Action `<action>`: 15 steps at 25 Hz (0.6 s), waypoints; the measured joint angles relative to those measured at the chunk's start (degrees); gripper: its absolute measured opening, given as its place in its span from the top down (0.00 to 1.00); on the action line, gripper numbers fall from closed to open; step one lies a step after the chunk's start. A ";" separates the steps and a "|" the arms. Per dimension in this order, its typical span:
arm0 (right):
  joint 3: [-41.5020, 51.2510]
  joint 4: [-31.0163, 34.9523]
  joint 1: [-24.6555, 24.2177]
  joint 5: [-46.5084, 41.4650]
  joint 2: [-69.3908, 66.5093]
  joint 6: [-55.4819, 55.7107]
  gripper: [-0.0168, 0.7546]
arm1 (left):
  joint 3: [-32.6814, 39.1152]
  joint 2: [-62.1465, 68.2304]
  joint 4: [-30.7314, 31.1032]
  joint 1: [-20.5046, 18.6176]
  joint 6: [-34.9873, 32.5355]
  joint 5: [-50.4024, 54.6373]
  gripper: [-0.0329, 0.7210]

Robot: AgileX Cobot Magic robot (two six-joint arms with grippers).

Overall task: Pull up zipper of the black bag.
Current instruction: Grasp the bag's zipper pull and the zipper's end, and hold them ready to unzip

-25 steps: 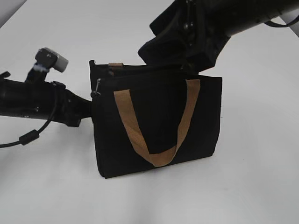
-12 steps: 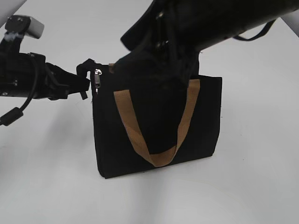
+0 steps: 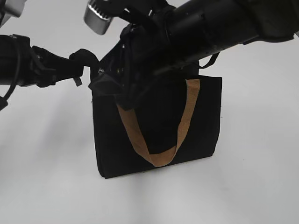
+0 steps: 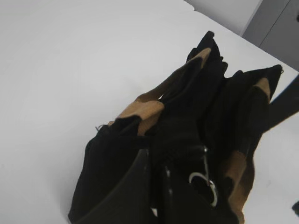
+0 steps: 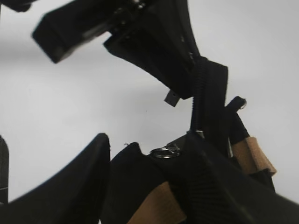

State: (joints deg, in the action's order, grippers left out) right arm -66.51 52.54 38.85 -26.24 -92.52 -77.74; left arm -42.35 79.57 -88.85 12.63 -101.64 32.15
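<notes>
Item one, far left: the left arm, black and jointed, reaching in level from the picture's edge. Its left gripper [image 3: 84, 63] meets the upper left corner of the bag. In the right wrist view the dark fingers [image 5: 154, 46] sit clamped on a strip of black fabric at the zip's end; pinching the bag's corner tab, as far as can be seen.

Item two, centre: the boxy black fabric bag [image 3: 159, 135], standing upright on the plain white table [image 3: 46, 177]. A tan-brown webbing handle [image 3: 182, 126] hangs in a loop down the front panel. A second handle of the same webbing lies folded across the top, seen from the left wrist [image 4: 140, 109].

Item three, along the bag's top edge: the black zipper [image 5: 202, 95], its toothed line rising to the held corner. A small silvery metal ring pull [image 4: 203, 184] lies at the near end in the left wrist view, and shows again beside dark fabric from the right wrist [image 5: 166, 151].

Item four, upper right: the right arm, bulky and black, slanting down across the bag's top. Its right gripper [image 3: 117, 86] covers the upper left of the bag. Its jaws are partly open.
</notes>
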 joint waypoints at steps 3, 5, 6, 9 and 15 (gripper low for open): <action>0.00 0.18 0.00 1.84 -0.45 2.88 0.46 | 0.00 -1.57 0.11 0.00 0.25 0.66 0.97; 0.00 0.25 0.00 2.17 -0.45 4.17 0.46 | 0.00 -2.42 0.17 0.00 0.30 0.82 0.97; 0.00 0.25 0.00 2.30 -0.59 4.65 0.46 | 0.00 -2.90 0.26 0.00 0.30 1.05 0.97; 0.00 0.25 0.00 2.41 -1.72 5.95 0.46 | 0.00 -4.23 0.29 0.00 0.52 2.49 0.97; 0.00 0.25 0.00 2.81 -4.05 7.52 0.46 | 0.00 -6.74 0.75 0.05 1.84 3.05 0.97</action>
State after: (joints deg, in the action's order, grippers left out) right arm -66.51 52.78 38.85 -23.43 -96.57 -70.22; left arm -42.35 72.84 -88.10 12.68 -99.80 35.20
